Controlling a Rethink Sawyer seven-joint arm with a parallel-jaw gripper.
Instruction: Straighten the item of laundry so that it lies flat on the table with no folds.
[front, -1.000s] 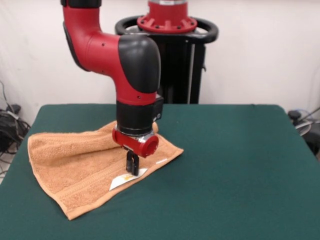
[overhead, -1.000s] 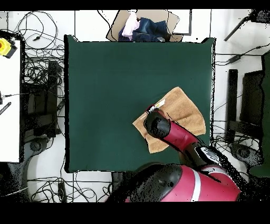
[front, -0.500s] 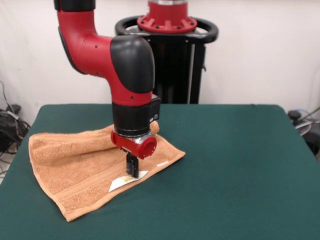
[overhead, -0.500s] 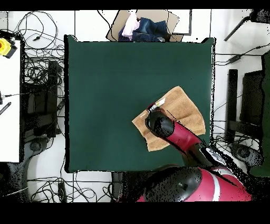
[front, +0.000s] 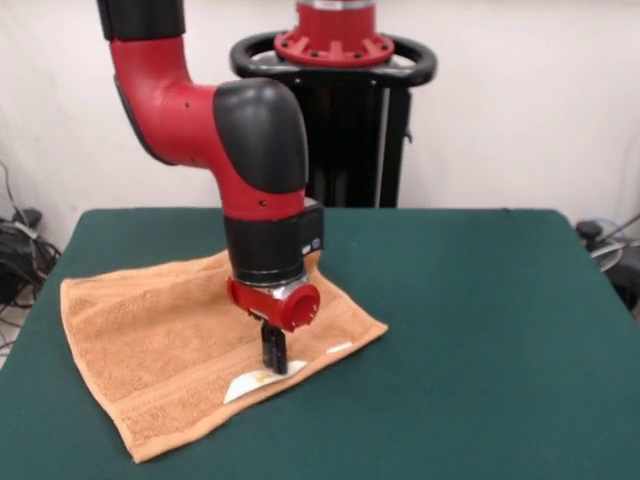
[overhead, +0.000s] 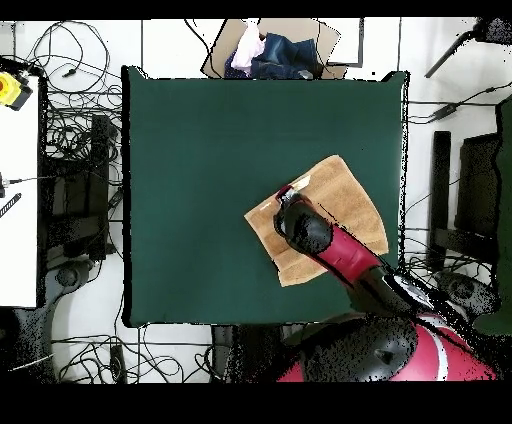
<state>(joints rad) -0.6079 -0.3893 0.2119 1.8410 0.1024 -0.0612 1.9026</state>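
Observation:
The item of laundry (front: 150, 340), an orange-tan towel, lies spread and nearly flat on the left part of the green table (front: 480, 330). Its white tag (front: 262, 381) shows at the near edge. My gripper (front: 272, 362) points straight down with its dark fingers together, shut on the tag at the towel's near edge. In the overhead view the towel (overhead: 350, 190) lies near the table's (overhead: 200, 150) right side. There the arm's wrist (overhead: 303, 228) covers the middle of the towel and hides the gripper.
A cardboard box holding clothes (overhead: 268, 50) sits past the table's top edge in the overhead view. Cables (overhead: 85, 150) lie on the floor to the left of the table. A white bench (overhead: 18, 200) stands beyond the cables.
My gripper has dragged the towel's near edge toward the camera and slightly right. The rolled fold along the towel's far side has opened out and the cloth lies flatter.

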